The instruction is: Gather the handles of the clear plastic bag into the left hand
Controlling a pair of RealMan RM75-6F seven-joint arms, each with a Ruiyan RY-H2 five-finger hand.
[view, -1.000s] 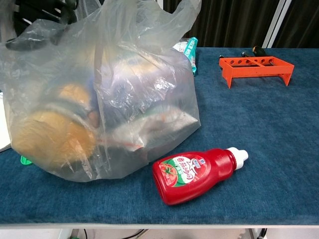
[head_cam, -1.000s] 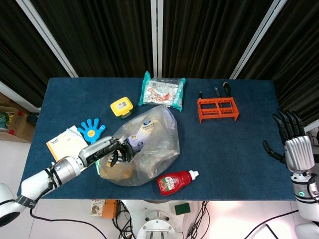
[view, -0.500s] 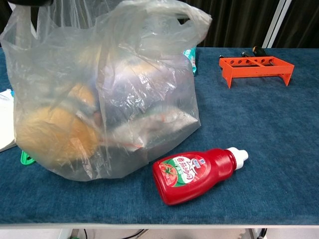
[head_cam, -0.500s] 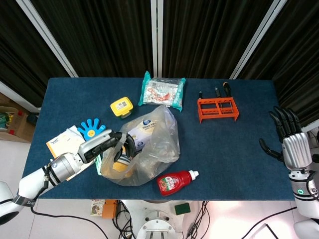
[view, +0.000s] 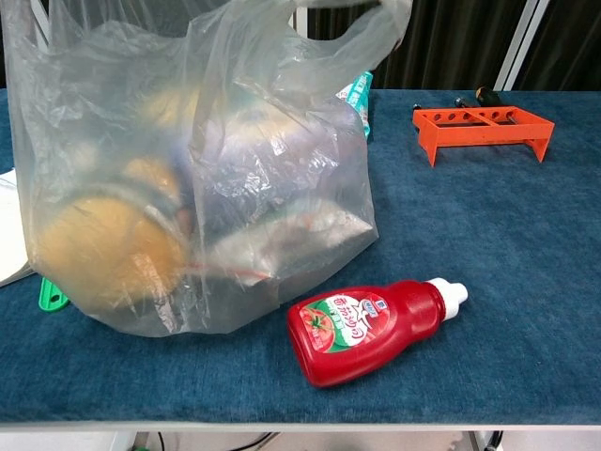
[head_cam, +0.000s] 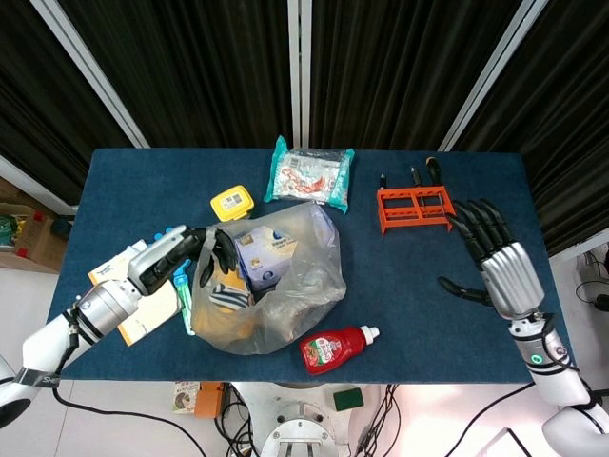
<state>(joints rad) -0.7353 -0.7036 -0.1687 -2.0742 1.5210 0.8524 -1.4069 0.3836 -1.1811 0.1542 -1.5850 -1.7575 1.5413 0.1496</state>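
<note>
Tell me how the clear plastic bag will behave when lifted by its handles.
The clear plastic bag is thin, crinkled film, so it will likely sag and stretch. Several items bulge low inside, so it probably hangs bottom-heavy and swings. The left hand holds one edge only, so it may tilt.

No wording can be read in either view. The red ketchup bottle (view: 368, 328) carries a label with a tomato picture and blurred script, and the yellow box (head_cam: 231, 204) bears a white label too small to read.
</note>
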